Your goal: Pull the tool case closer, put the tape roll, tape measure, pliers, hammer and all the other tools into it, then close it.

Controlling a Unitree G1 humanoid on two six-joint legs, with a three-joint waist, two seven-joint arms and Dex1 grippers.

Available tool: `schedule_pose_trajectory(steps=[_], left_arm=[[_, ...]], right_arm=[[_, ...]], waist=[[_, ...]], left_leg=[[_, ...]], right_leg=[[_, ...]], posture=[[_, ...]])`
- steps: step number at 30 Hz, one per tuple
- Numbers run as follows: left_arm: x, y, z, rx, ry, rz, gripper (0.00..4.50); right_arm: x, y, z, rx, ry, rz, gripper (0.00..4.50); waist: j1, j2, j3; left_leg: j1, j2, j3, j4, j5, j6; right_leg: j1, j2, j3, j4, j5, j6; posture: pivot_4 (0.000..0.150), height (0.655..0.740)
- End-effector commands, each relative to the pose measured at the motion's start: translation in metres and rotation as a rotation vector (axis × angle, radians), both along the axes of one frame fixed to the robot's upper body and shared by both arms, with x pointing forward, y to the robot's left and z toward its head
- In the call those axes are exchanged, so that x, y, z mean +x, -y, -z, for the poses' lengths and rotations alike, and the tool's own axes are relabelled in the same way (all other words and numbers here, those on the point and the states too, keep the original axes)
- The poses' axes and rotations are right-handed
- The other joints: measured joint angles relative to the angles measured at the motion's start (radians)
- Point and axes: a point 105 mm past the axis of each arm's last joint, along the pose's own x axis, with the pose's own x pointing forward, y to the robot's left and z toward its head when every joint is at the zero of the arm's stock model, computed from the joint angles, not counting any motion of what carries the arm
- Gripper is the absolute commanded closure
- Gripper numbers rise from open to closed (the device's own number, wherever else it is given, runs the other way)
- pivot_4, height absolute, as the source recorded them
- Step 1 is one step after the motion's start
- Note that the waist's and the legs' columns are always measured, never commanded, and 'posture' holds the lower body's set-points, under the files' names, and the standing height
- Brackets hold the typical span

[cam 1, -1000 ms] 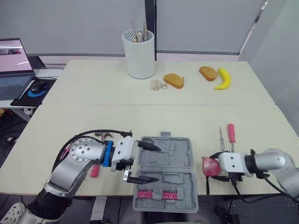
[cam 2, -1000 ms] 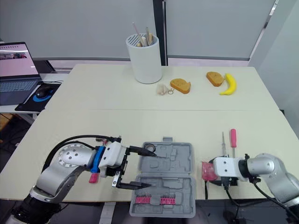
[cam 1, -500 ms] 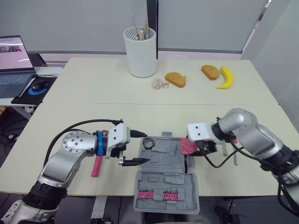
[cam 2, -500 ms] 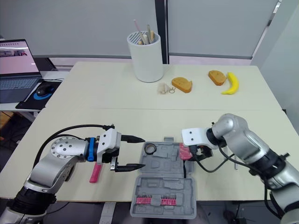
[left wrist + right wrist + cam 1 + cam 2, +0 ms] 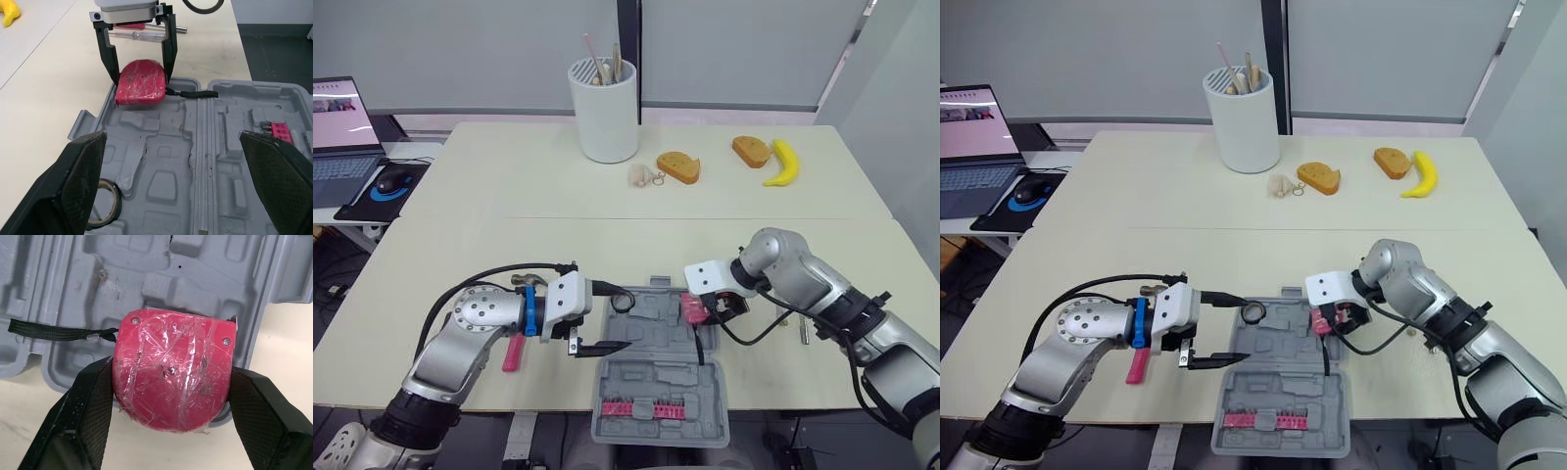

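Tool case lies open on the near edge of the worktop, both grey halves flat. In the far half's left corner sits the tape roll; a strip of pink bits is in the near half. The left gripper is at the case's left edge, spread wide and holding nothing, its far fingertip close by the tape roll. The right gripper is at the right edge of the far half, clamped on the red tape measure. A pink-handled tool lies on the worktop left of the case. A white holder and a banana stand well apart, far side.

Left wrist view: the arm's own fingers are far apart, with the open case between them. Across the case, the right gripper pinches the tape measure from both sides at the rim. A black strap trails from it toward the hinge. A screwdriver lies on the worktop behind.

Right wrist view: the tape measure is wedged between both pads, with clear film over its red shell. It straddles the case rim, part over a moulded recess and part over bare worktop. Cannot tell whether it rests on the rim.
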Motion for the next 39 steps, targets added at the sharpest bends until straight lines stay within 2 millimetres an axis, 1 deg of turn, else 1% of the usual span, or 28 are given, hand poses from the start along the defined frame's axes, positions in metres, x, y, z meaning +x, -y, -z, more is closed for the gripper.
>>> schedule_pose_trajectory(steps=[1, 7, 10, 11, 13, 14, 20, 22, 25, 27, 29, 32, 35, 39], left_arm=[[-0.003, 0.006, -0.006, -0.011, 0.040, 0.026, 0.00], [-0.003, 0.008, -0.005, -0.016, 0.041, 0.035, 0.00], [-0.004, 0.009, -0.006, -0.019, 0.040, 0.041, 0.00], [-0.004, 0.009, -0.006, -0.019, 0.040, 0.042, 0.00], [-0.005, 0.010, -0.006, -0.022, 0.038, 0.045, 0.00], [-0.005, 0.011, -0.006, -0.023, 0.037, 0.046, 0.00], [-0.007, 0.012, -0.007, -0.027, 0.032, 0.045, 0.00], [-0.006, 0.011, -0.007, -0.028, 0.033, 0.041, 0.00], [-0.006, 0.010, -0.009, -0.035, 0.031, 0.032, 0.00], [-0.005, 0.009, -0.010, -0.045, 0.028, 0.030, 0.00], [-0.005, 0.009, -0.011, -0.047, 0.026, 0.032, 0.00], [-0.005, 0.008, -0.011, -0.046, 0.024, 0.039, 0.00], [-0.004, 0.009, -0.012, -0.045, 0.024, 0.048, 0.00], [-0.003, 0.010, -0.013, -0.041, 0.027, 0.061, 0.00]], right_arm=[[0.007, -0.004, -0.011, 0.009, 0.046, -0.014, 1.37], [0.011, -0.005, -0.009, 0.004, 0.051, -0.004, 1.37], [0.013, -0.008, -0.013, 0.014, 0.056, -0.008, 1.37], [0.013, -0.008, -0.014, 0.016, 0.058, -0.010, 0.64], [0.015, -0.010, -0.020, 0.036, 0.066, -0.002, 0.11], [0.016, -0.010, -0.022, 0.045, 0.069, 0.003, 0.03], [0.014, -0.007, -0.036, 0.110, 0.090, 0.016, 0.03], [0.007, -0.006, -0.043, 0.162, 0.085, 0.011, 0.03], [-0.006, -0.007, -0.054, 0.287, 0.088, -0.016, 0.03], [-0.012, -0.005, -0.056, 0.360, 0.086, 0.003, 0.03], [-0.017, 0.002, -0.053, 0.384, 0.094, 0.015, 0.03], [-0.024, 0.008, -0.047, 0.407, 0.103, 0.032, 0.64], [-0.028, 0.011, -0.041, 0.429, 0.101, 0.051, 1.65], [-0.026, 0.012, -0.034, 0.439, 0.113, 0.064, 2.54]], waist=[[0.000, 0.000, 0.000], [0.000, 0.000, 0.000], [-0.001, 0.000, 0.000], [-0.001, 0.000, 0.000], [-0.001, 0.000, 0.000], [-0.001, 0.000, 0.000], [-0.001, 0.000, 0.000], [0.001, 0.000, 0.000], [0.002, 0.000, 0.000], [0.002, 0.000, 0.000], [0.003, 0.000, 0.000], [0.003, 0.000, 0.000], [0.001, 0.000, 0.000], [0.000, 0.000, 0.000]], left_leg=[[0.000, 0.000, 0.000, 0.000, 0.000, 0.000], [0.000, 0.000, 0.000, 0.000, 0.000, 0.000], [0.000, 0.000, 0.000, 0.000, 0.000, 0.000], [0.000, 0.000, 0.000, 0.000, 0.000, 0.000], [0.000, 0.000, 0.000, 0.000, 0.000, 0.000], [0.000, 0.000, 0.000, 0.000, 0.000, 0.000], [0.000, 0.000, 0.000, 0.000, 0.000, 0.000], [0.000, 0.000, 0.000, 0.000, 0.000, 0.000], [0.000, 0.000, 0.000, 0.000, 0.000, 0.000], [0.000, 0.000, 0.000, 0.000, 0.000, 0.000], [0.000, 0.000, 0.000, 0.000, 0.000, 0.000], [0.000, 0.000, 0.000, 0.000, 0.000, 0.000], [0.000, 0.000, 0.000, 0.000, 0.000, 0.000], [0.001, 0.001, 0.000, 0.000, 0.000, 0.000]], right_leg=[[0.000, 0.000, 0.000, 0.000, 0.000, 0.000], [0.000, 0.000, 0.000, 0.000, 0.000, 0.000], [0.000, 0.000, 0.000, 0.000, 0.000, 0.000], [0.000, 0.000, 0.000, 0.000, 0.000, 0.000], [0.000, 0.000, 0.000, 0.000, 0.000, 0.000], [0.000, 0.000, 0.000, 0.000, 0.000, 0.000], [0.000, 0.000, 0.000, 0.000, 0.000, 0.000], [0.000, 0.000, 0.000, 0.000, 0.000, 0.000], [0.000, 0.000, 0.000, -0.001, 0.000, 0.000], [0.000, 0.000, 0.000, -0.001, 0.000, 0.000], [0.001, 0.000, 0.000, -0.001, 0.000, 0.000], [0.001, 0.000, 0.000, -0.001, 0.000, 0.000], [0.001, 0.000, 0.000, 0.000, 0.000, 0.000], [0.001, 0.000, 0.000, 0.000, 0.000, 0.000]], posture=[[0.150, 0.7400], [0.150, 0.7400], [0.150, 0.7400], [0.150, 0.7400], [0.150, 0.7400], [0.150, 0.7400], [0.150, 0.7400], [0.150, 0.7400], [0.150, 0.7400], [0.150, 0.7400], [0.150, 0.7400], [0.150, 0.7400], [0.150, 0.7400], [0.150, 0.7400]])
